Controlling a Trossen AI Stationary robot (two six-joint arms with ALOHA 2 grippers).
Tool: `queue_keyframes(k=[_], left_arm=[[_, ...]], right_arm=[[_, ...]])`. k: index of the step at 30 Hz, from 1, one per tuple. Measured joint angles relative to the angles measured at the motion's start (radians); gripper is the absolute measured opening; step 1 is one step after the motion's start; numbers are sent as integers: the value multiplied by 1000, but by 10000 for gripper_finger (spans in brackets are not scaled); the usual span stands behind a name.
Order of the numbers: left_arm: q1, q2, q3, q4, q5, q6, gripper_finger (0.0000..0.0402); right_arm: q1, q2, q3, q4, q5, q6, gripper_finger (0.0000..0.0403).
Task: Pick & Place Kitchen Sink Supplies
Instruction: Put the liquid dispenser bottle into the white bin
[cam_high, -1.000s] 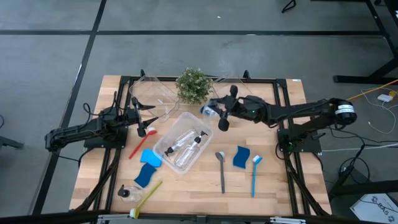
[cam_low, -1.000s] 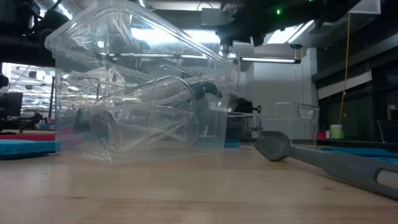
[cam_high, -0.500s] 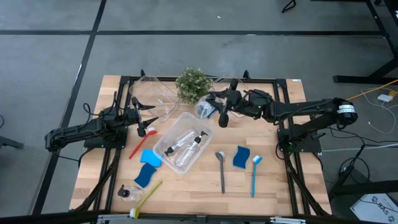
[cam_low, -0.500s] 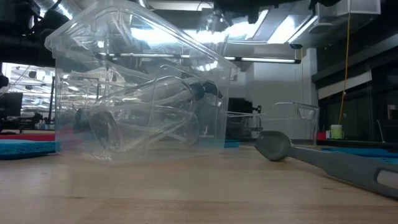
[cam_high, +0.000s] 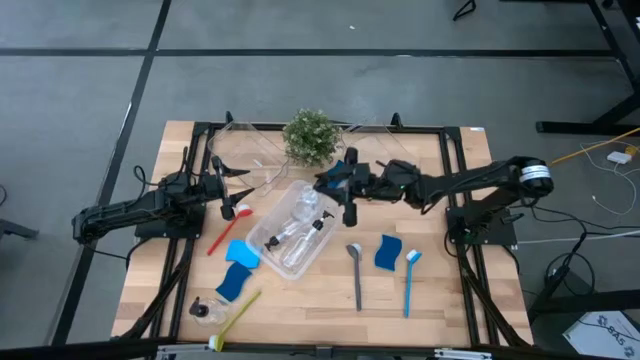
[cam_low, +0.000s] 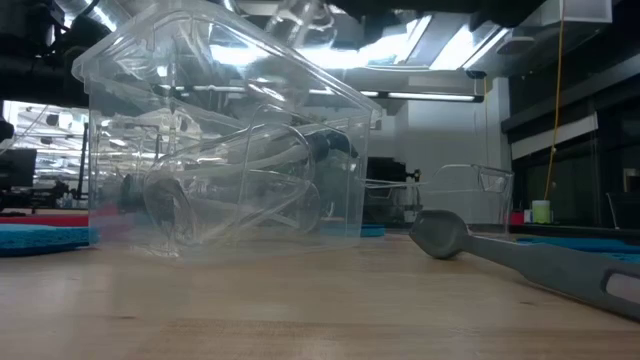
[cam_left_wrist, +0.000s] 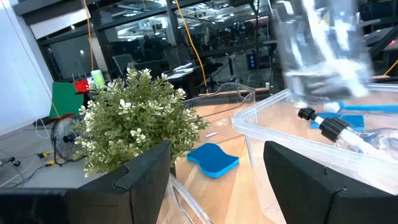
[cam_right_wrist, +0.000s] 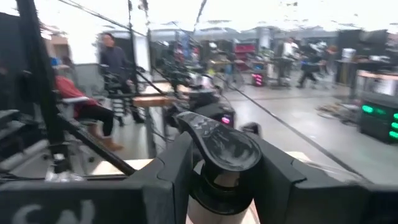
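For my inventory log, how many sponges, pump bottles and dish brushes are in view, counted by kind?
Blue sponges: 4
Pump bottles: 4, one in the right gripper
Dish brushes: 4
Total: 12

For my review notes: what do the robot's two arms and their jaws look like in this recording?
Both are slim dark arms built of jointed segments. The right arm has a silver-white ring at one joint, with dark cabling beneath it. The left arm is plain black. The left gripper has two broad, flat matte-black fingers. The right gripper has similar chunky black fingers.
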Motion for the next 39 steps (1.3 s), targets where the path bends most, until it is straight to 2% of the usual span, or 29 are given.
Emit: queue_keyframes(k=[10, 14, 18, 28, 37, 39], left_arm=[[0, 0, 0, 0, 0, 0, 251], [0, 0, 0, 0, 0, 0, 251], [0, 0, 0, 0, 0, 0, 251], [0, 0, 0, 0, 0, 0, 251], [0, 0, 0, 0, 0, 0, 251], [0, 0, 0, 0, 0, 0, 251]], right_arm=[[11, 214, 0, 251, -8, 124, 125], [11, 278, 0, 345, -11, 183, 149], [11, 306, 19, 365, -12, 211, 158], [13, 319, 128, 35, -12, 103, 150], [23, 294, 157, -52, -27, -28, 149], [29, 275, 157, -80, -1, -54, 145]])
